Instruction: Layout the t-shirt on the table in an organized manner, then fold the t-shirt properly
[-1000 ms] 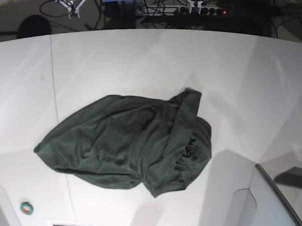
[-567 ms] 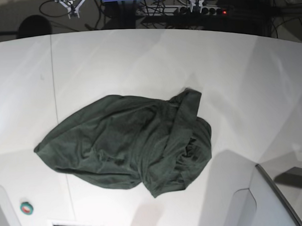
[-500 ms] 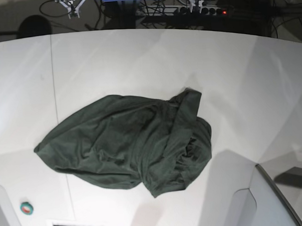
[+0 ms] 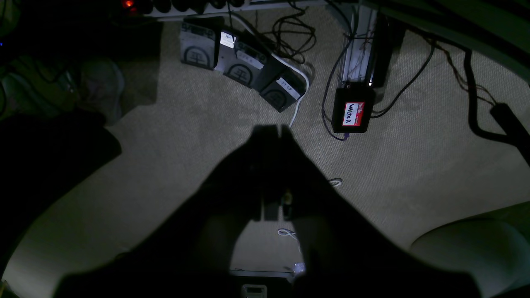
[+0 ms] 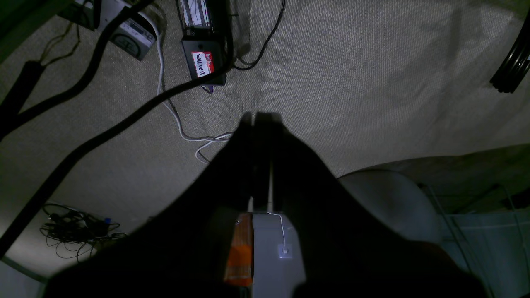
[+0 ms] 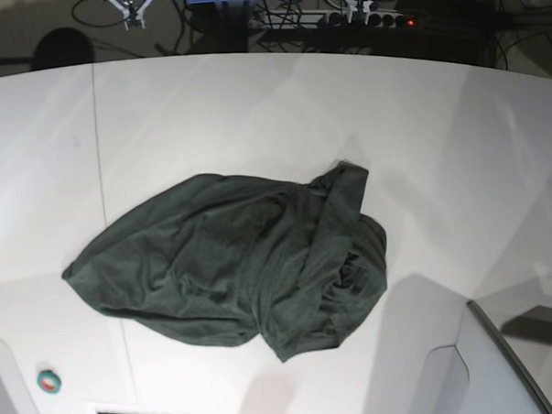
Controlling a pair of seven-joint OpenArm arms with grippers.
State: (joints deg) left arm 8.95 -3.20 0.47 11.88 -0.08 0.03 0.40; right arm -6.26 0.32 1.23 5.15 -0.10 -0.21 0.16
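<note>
Dark green t-shirt [image 6: 242,268] bunched mid-surface [image 6: 254,116], untouched | left gripper [image 4: 273,128] and right gripper [image 5: 256,116] closed, empty, over floor | step: layout not begun | next: reach in, spread hem and sleeves flat

Base view: the t-shirt [image 6: 242,268] lies bunched on the table [image 6: 254,116], near its middle and toward the near edge, with its bulk spread leftward and a folded ridge rising at its right end. A seam line [image 6: 101,178] runs front to back on the table, passing under the shirt's left part. A small round button [image 6: 49,381] sits at the near left corner. Cables [image 6: 341,12] lie on the floor behind the table's far edge.
</note>
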